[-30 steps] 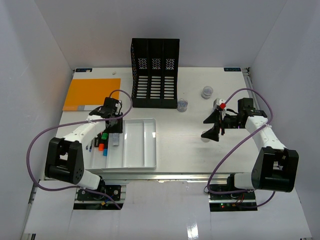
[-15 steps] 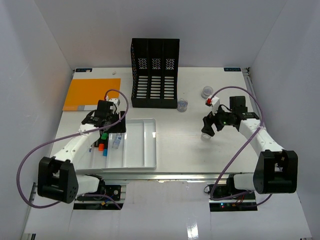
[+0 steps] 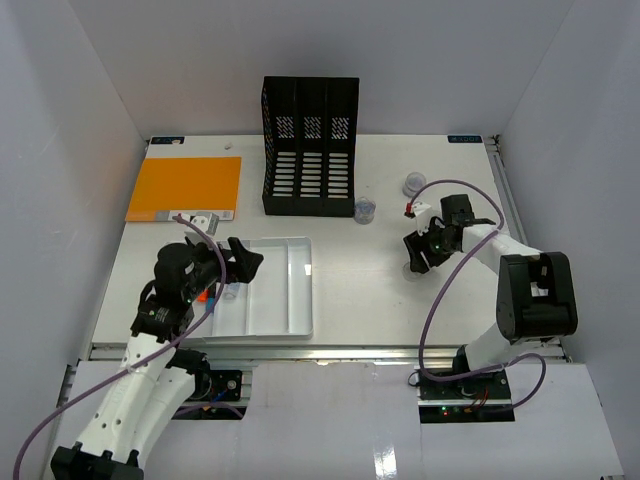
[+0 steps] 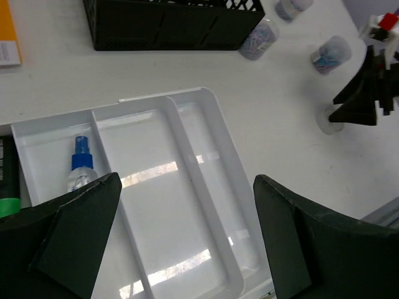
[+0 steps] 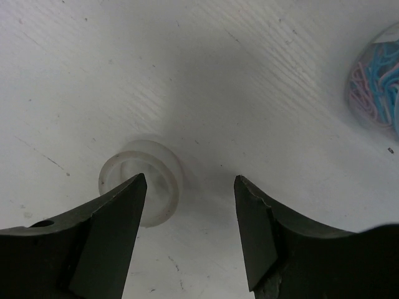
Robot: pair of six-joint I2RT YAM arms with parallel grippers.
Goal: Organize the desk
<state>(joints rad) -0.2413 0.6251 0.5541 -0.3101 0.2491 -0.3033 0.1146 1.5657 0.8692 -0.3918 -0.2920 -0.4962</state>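
Top view: the desk (image 3: pixel 370 300) fills the booth floor and everything sits on it. Your left gripper (image 3: pixel 228 268) hangs over the left part of the white tray (image 3: pixel 272 295), which lies at the desk's near left; jaws are spread, nothing held. Your right gripper (image 3: pixel 417 253) is low over the desk's right half, right at a small white cap (image 3: pixel 411 271). On the far side, a black file rack (image 3: pixel 310 150) stands upright and an orange folder (image 3: pixel 185 187) lies flat in the far left corner. One clip jar (image 3: pixel 365 209) sits just beside the rack's right front, and a second clip jar (image 3: pixel 415 184) is further right.

Left wrist: both fingers (image 4: pixel 75 237) are wide apart above the tray. A spray bottle (image 4: pixel 78 173) with a blue top lies in the tray's second compartment from the left.

Right wrist: the jaws are apart and grip nothing. The cap rests on the desk beside one finger, partly under its tip (contact: cannot tell). A jar of coloured clips is at the picture's right edge.
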